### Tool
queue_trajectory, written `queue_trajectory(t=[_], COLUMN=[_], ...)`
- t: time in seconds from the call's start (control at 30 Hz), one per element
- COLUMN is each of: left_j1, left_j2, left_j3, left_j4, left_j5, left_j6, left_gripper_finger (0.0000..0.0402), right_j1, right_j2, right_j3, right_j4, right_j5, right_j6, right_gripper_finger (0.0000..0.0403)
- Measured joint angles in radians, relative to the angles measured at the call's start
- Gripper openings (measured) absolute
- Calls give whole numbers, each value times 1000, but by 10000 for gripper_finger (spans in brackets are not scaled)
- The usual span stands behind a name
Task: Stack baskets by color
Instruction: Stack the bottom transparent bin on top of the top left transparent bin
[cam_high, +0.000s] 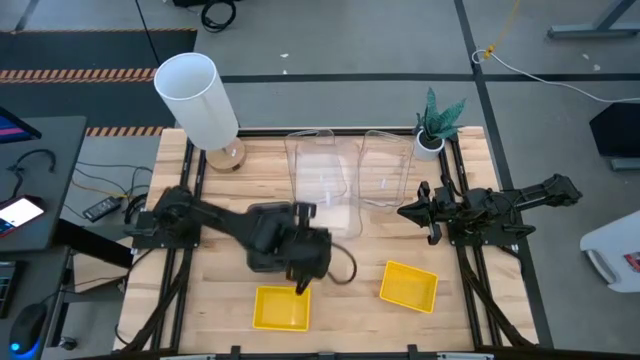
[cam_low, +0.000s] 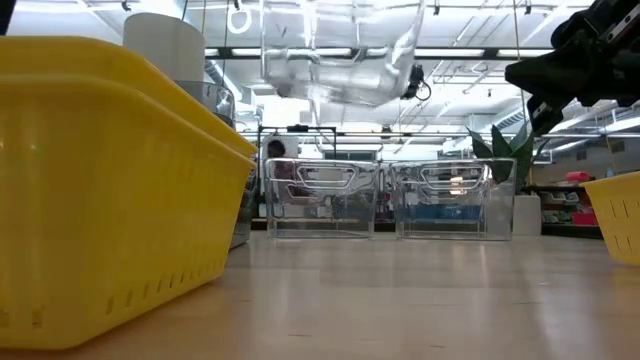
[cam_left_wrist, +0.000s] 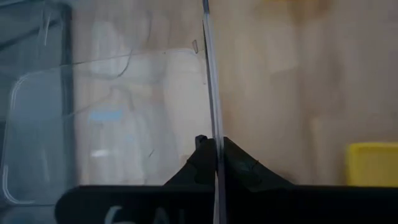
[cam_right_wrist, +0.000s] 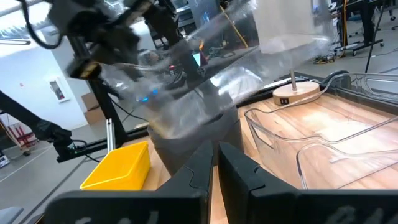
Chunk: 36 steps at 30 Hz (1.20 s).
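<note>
My left gripper (cam_high: 300, 283) (cam_left_wrist: 214, 140) is shut on a clear basket (cam_high: 335, 215) (cam_low: 330, 60) (cam_right_wrist: 205, 68), lifted high and tilted over the table's middle. Below it a dark grey basket (cam_right_wrist: 199, 134) stands on the table. Two more clear baskets (cam_high: 322, 160) (cam_high: 388, 165) stand side by side on their bottoms at the far edge. Near the front edge rest two yellow baskets (cam_high: 280, 308) (cam_high: 408, 285). My right gripper (cam_high: 420, 212) (cam_right_wrist: 215, 152) waits at the right, level, shut on nothing. My left gripper pinches one thin side wall (cam_left_wrist: 212, 106) of the clear basket between its two fingers, at the wall's rim. The fingers slant downward, and the wall runs on edge-on ahead of them. The basket hangs tilted, clear of the table and of the grey basket.
A tall white cylinder (cam_high: 195, 95) on a wooden foot stands at the far left corner. A small potted plant (cam_high: 438, 125) stands at the far right. Bare wood lies between the two yellow baskets and before the standing clear ones.
</note>
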Motion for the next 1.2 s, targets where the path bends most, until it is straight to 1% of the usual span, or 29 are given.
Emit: queue_trajectory(t=[0.23, 0.43, 0.63, 0.8, 0.93, 1.03, 1.07, 1.2], left_j1=[120, 216, 276, 323, 362, 385, 390, 397], left_j2=[0, -57, -175, -260, -306, -316, -315, -307], left_j3=[-54, -149, -293, -503, -631, -687, -693, -713], left_j4=[11, 74, 229, 437, 545, 617, 618, 620], left_j5=[46, 67, 68, 96, 99, 162, 181, 200], left_j6=[116, 159, 193, 196, 200, 175, 167, 136], left_gripper_finger=[7, 7, 7, 7, 7, 7, 7, 7], right_j1=[0, 0, 0, 0, 0, 0, 0, 0], right_j2=[0, 0, 0, 0, 0, 0, 0, 0], right_j3=[0, 0, 0, 0, 0, 0, 0, 0], right_j4=[0, 0, 6, 6, 7, 7, 7, 7], right_j5=[0, 0, 0, 0, 0, 0, 0, 0], right_j6=[0, 0, 0, 0, 0, 0, 0, 0], right_gripper_finger=[30, 30, 30, 30, 30, 30, 30, 30])
